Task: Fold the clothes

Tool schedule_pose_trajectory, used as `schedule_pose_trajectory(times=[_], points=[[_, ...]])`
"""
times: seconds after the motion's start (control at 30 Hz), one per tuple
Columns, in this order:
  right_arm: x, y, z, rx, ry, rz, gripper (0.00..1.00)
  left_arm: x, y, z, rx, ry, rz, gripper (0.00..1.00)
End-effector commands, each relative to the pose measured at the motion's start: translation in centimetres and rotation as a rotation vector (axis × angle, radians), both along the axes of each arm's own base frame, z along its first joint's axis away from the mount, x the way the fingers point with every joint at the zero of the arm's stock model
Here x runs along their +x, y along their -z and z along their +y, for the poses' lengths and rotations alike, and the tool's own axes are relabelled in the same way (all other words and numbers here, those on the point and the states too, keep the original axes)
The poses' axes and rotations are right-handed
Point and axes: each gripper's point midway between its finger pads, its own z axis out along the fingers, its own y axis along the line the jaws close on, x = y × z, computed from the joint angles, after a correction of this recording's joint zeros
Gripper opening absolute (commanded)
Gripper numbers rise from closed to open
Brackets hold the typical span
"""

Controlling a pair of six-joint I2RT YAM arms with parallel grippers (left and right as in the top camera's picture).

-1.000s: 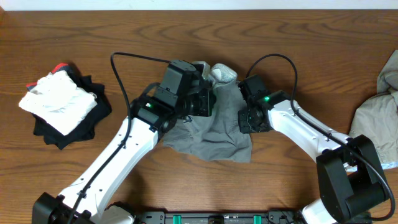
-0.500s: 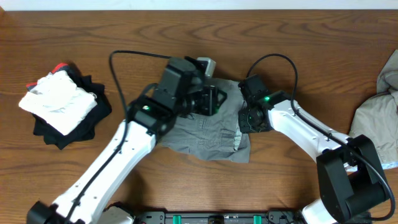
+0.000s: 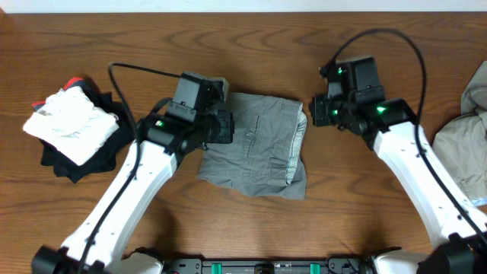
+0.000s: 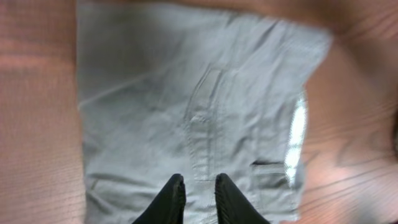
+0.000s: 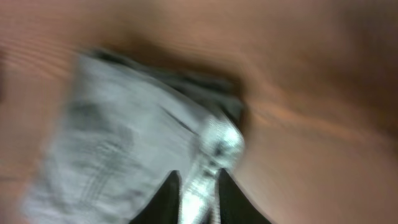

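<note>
The mid-grey shorts (image 3: 259, 144) lie folded into a rough rectangle at the table's middle, fly seam up. They fill the left wrist view (image 4: 186, 93) and show blurred in the right wrist view (image 5: 124, 137). My left gripper (image 3: 231, 128) hovers at the shorts' left edge, fingers slightly apart and empty (image 4: 198, 186). My right gripper (image 3: 315, 113) is lifted off just right of the shorts' top right corner, fingers slightly apart and empty (image 5: 198, 186). A pale beige garment (image 3: 460, 144) lies crumpled at the right edge.
A pile of white and black clothes (image 3: 72, 125) with a bit of red sits at the far left. The wooden table (image 3: 251, 46) runs bare behind the shorts. Arm cables loop above both wrists.
Both grippers carried the shorts' upper part over and let go; the shorts now lie flat and folded. The left gripper drew back left, the right gripper rose up and forward.
</note>
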Motion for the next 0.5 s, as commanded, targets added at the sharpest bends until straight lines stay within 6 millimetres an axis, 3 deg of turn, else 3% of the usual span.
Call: schedule_pose_trajectory(times=[0.0,0.13,0.33,0.47], points=[[-0.9,-0.2,3.7,0.133,-0.196,0.009,0.14,-0.4,2.7,0.6,0.058,0.004,0.075,0.14],[-0.1,0.9,6.5,0.232,-0.283,0.015,0.15,-1.1,5.6,0.7,0.092,0.010,0.166,0.11],[0.9,4.1,10.3,0.342,-0.401,0.037,0.15,-0.7,8.4,0.5,0.117,0.013,0.224,0.10],[1.4,7.3,12.0,0.376,-0.434,0.073,0.17,-0.9,10.1,0.6,0.136,0.013,0.273,0.10]])
